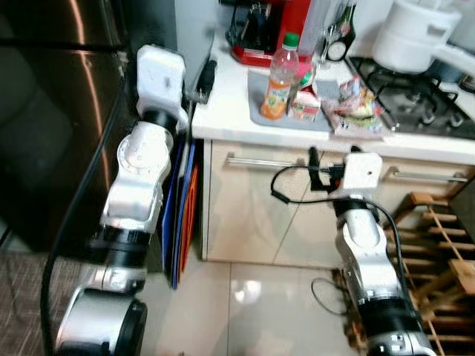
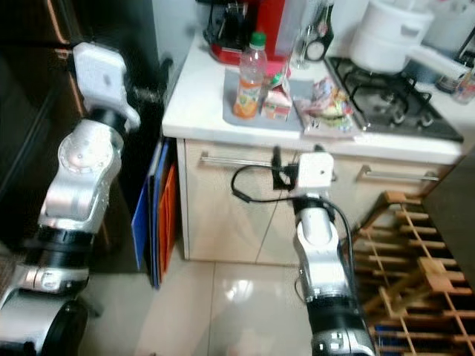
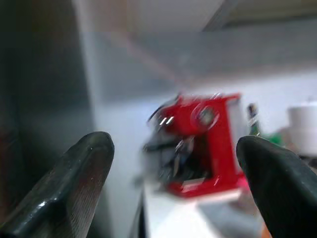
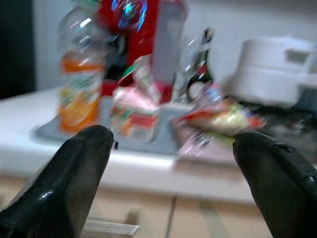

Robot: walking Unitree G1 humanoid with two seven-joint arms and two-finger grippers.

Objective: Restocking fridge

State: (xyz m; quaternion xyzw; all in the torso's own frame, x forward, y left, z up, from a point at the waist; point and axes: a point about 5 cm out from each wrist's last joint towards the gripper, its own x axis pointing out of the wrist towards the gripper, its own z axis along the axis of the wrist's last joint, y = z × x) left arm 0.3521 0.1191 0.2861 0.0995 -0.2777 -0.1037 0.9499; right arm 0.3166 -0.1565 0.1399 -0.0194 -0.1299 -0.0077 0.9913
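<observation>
An orange juice bottle [image 1: 280, 78] with a green cap stands on a grey tray [image 1: 258, 95] on the white counter. Beside it are a small carton [image 1: 304, 108] and a colourful snack bag [image 1: 358, 101]. The dark fridge [image 1: 59, 111] stands shut at the left. My left gripper [image 1: 203, 80] is raised at the counter's left edge, open and holding nothing, with its fingers [image 3: 74, 183] wide apart. My right gripper [image 1: 318, 169] is in front of the cabinet, just above the height of the counter edge. It is open and points at the bottle [image 4: 79, 79] and the snack bag [image 4: 218, 116].
A red coffee machine [image 1: 276, 30] stands behind the tray. A white pot [image 1: 412, 33] sits on the gas hob [image 1: 415, 100] to the right. Blue and orange boards [image 1: 185, 208] lean between the fridge and the cabinet. A wooden rack [image 1: 438, 245] stands on the floor at the right.
</observation>
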